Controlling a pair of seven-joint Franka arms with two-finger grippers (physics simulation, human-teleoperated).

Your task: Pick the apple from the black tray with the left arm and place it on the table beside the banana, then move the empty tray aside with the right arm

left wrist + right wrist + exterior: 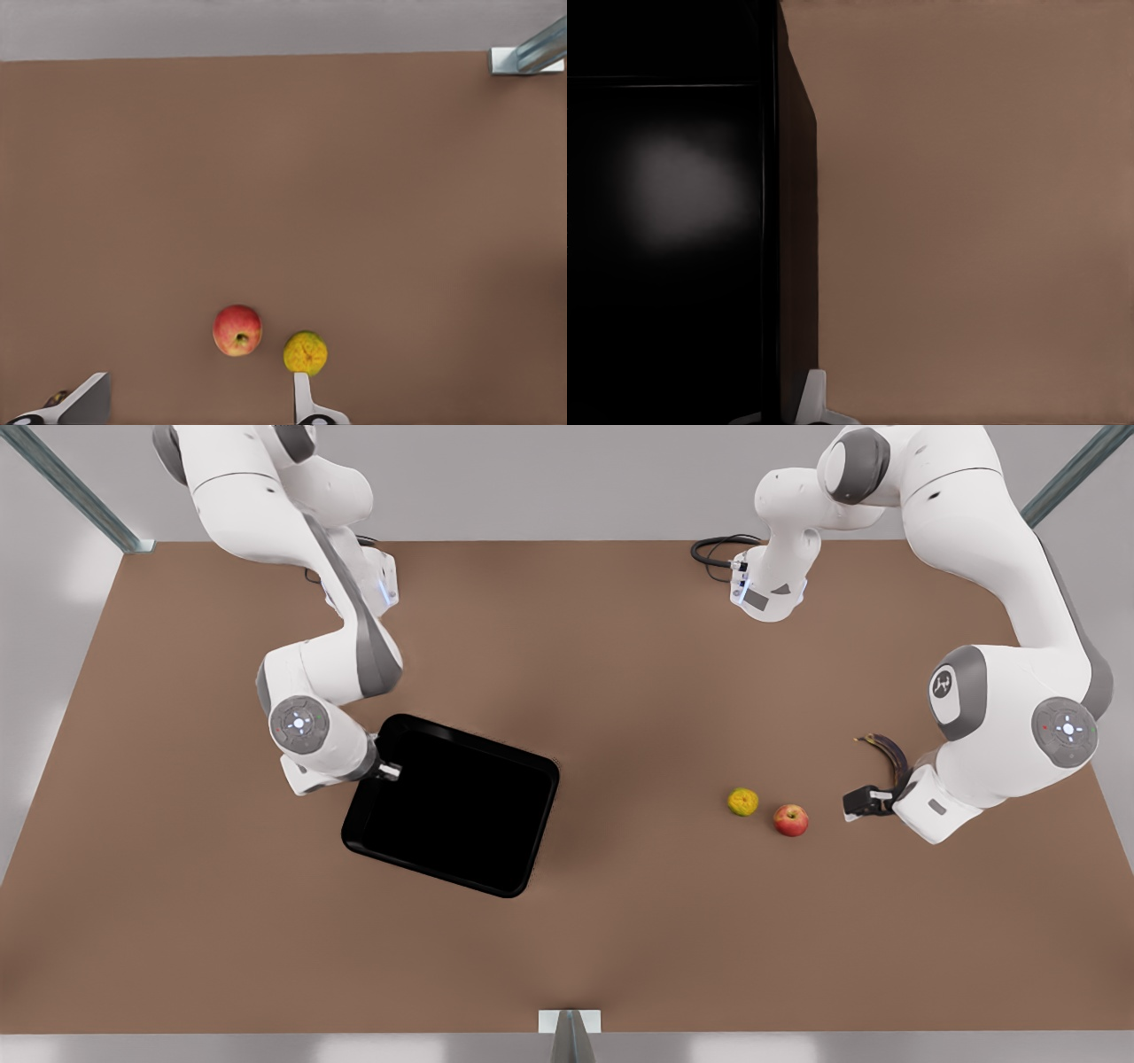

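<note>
- Evidently, front view: apple (791,819) lay on the table (620,939) just off the left gripper (856,803), banana (886,753) near; placing done.
- Left wrist view: fingers (89,400) stood apart, empty.
- Right wrist view: right gripper (788,409) clamped the black tray (664,266) rim; shifting remained.

Soft, even light falls on the table (620,646), somewhat darker around the black tray (452,806); a faint shadow lies beside that tray; its glossy floor (664,186) carries one hazy pale reflection; fruit shadows are barely there.
</note>
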